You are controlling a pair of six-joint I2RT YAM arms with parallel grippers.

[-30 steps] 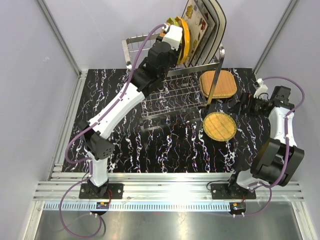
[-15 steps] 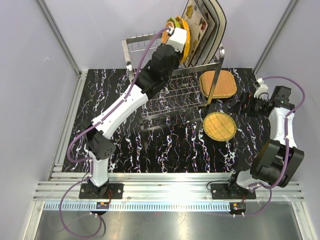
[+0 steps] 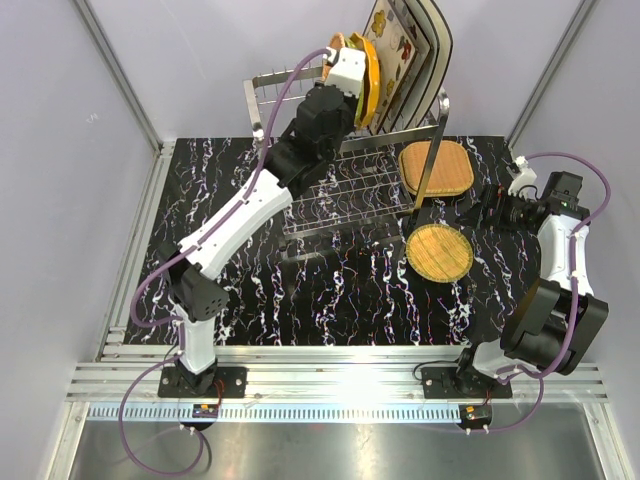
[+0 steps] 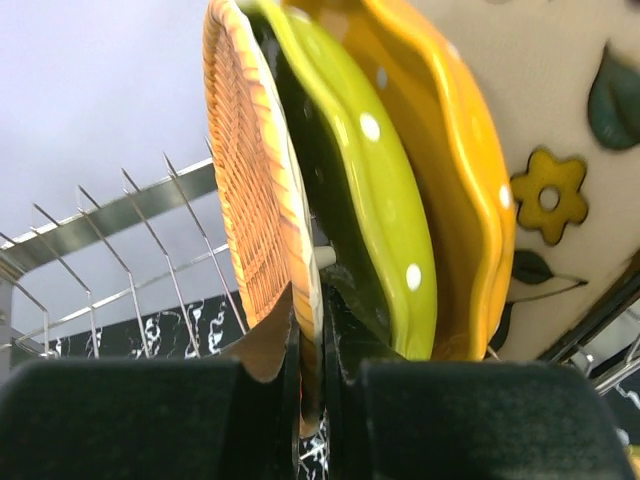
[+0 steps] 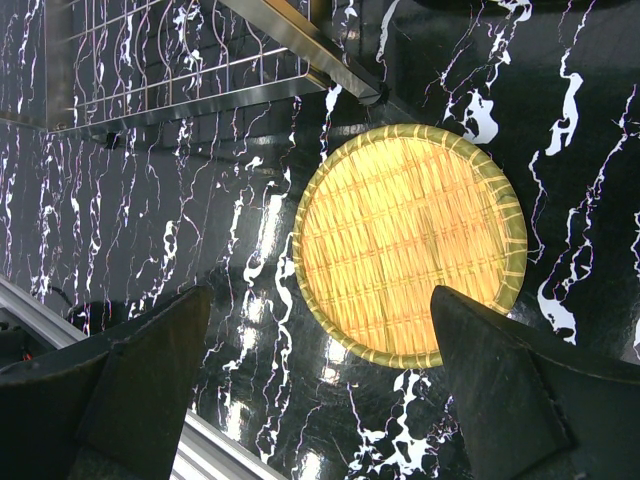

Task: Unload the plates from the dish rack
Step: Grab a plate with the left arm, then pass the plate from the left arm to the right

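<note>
**Step in hand: removal of the third plate.** Two plates lie unloaded on the surface [image 3: 350, 290] to the right of the dish rack [image 3: 330, 195]. One is a square tan woven plate [image 3: 434, 168] beside the rack's end post. The other is a round woven plate [image 5: 410, 240] nearer to you.

The left arm [image 3: 250, 210] reaches to the top of the rack. The left jaws are clenched on the rim of an upright woven plate [image 4: 250, 180], the first of the standing row, on the side of the empty prongs. Behind it stand a yellow-green scalloped plate [image 4: 360, 170], an orange plate [image 4: 455, 170] and the square flowered plates [image 4: 560, 110]. The gripped plate appears to touch the yellow-green one, though the wrist view is too close to confirm this.

The right arm [image 3: 565, 250] hovers beside the round woven plate. The right jaws are released and hold nothing.

**Next move.** Lift the gripped plate until its rim clears the prongs, then draw it away from the row. Keep it parallel to its neighbours, because a tilt is likely to drag the yellow-green plate. Set it down on bare surface, apart from the two plates there.
</note>
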